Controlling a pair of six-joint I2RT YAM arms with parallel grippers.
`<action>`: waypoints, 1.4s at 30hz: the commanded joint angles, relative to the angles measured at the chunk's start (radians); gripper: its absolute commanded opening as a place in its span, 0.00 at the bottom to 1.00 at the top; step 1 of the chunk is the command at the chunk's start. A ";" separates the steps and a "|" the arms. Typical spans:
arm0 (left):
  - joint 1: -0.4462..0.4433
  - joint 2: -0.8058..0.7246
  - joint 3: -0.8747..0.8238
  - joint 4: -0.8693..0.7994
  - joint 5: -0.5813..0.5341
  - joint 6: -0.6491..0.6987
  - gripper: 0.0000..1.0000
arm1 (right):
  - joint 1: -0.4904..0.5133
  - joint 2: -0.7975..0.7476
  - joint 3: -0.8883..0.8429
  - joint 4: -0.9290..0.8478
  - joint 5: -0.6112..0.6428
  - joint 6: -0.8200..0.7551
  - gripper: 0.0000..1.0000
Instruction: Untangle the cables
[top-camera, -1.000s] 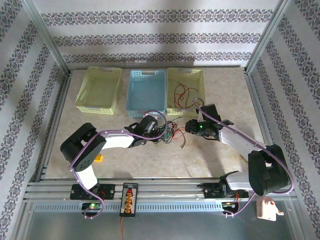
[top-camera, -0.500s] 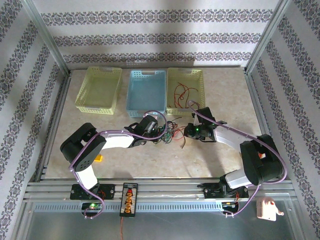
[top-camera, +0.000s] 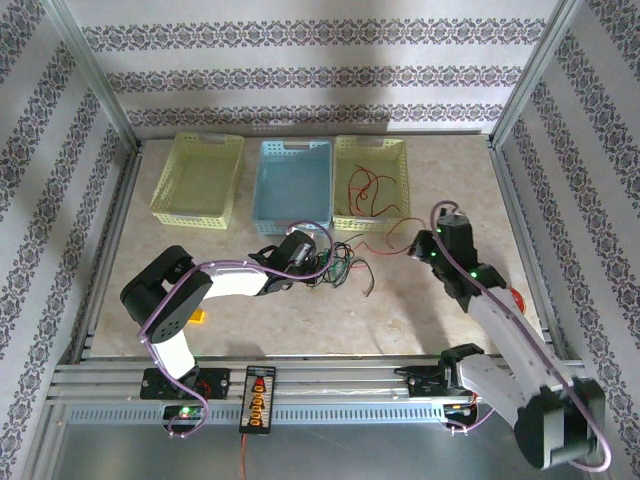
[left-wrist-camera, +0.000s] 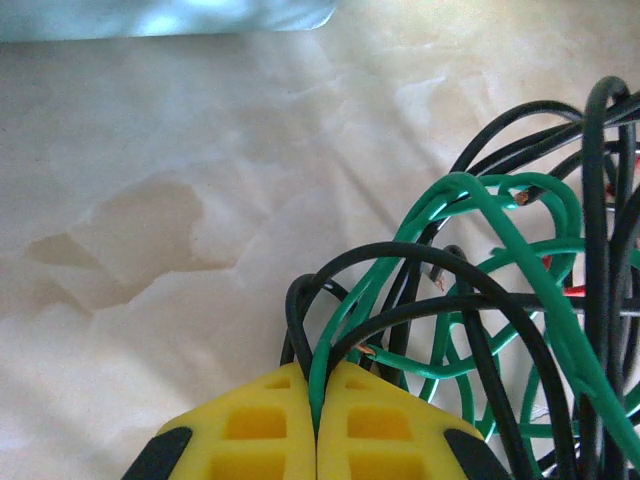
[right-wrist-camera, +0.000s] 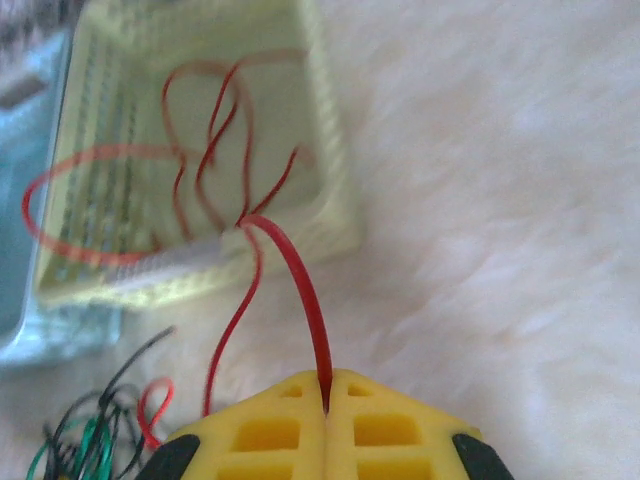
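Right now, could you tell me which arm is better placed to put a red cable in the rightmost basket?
Probably the right: the right gripper is shut on a red cable near that yellow basket, while the left gripper is shut on the tangle.

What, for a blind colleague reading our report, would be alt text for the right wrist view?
The right gripper is shut on a red cable that arches before a yellow basket holding red cables; a cable tangle lies lower left.
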 joint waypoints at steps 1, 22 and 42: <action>-0.014 0.004 -0.016 -0.061 -0.035 0.015 0.00 | -0.036 -0.089 0.043 -0.088 0.183 -0.039 0.00; -0.014 0.028 -0.010 -0.074 -0.027 0.037 0.00 | -0.120 -0.075 0.415 0.000 -0.062 -0.178 0.00; -0.014 0.039 0.010 -0.095 -0.022 0.041 0.00 | 0.028 0.713 0.632 0.206 -0.072 -0.167 0.00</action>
